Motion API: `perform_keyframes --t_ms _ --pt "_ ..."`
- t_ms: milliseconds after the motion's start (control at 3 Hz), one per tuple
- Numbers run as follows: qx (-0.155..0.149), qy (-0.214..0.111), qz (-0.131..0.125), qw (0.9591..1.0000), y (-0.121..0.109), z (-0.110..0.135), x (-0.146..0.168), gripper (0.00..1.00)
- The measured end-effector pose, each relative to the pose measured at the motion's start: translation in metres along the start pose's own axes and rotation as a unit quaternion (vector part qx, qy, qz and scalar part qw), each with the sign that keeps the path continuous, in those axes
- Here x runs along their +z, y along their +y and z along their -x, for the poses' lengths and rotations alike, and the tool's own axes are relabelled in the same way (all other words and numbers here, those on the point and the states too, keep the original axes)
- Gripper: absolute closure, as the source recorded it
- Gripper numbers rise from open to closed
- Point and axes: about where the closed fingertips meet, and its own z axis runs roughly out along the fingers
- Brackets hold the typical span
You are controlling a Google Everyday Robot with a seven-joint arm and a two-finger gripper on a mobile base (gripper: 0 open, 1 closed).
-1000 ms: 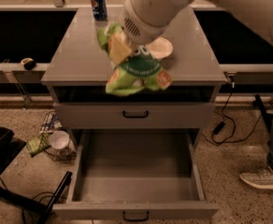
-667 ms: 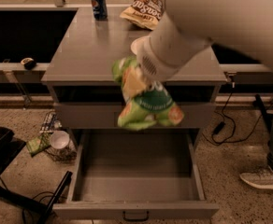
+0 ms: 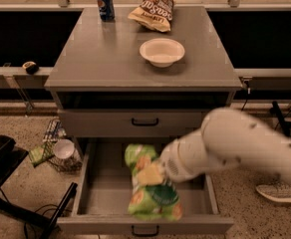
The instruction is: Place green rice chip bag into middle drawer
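Gripper [image 3: 151, 174] pinched tight on green rice chip bag [image 3: 154, 199] mid-body, over open middle drawer [image 3: 103, 196].

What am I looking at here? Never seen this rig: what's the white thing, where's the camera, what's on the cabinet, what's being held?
There is one camera, looking down at a grey cabinet from its front. Where the camera is mounted is not known. The thick white tube entering from the right is the robot's single arm. The gripper sits at the arm's left end, over the open middle drawer. Its fingers are shut on the green rice chip bag, pinching it near its middle. The upper drawer front is closed. On the cabinet top lie a blue soda can, a tan chip bag and a white bowl.
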Motion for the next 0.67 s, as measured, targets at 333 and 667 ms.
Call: perform_keyframes --t_ms 333,667 --pt "0.07 -0.017 0.065 0.9953 0.009 -0.062 0.075 1.0" --pt "0.117 -0.066 0.065 0.9888 -0.032 -0.06 0.128 1.0"
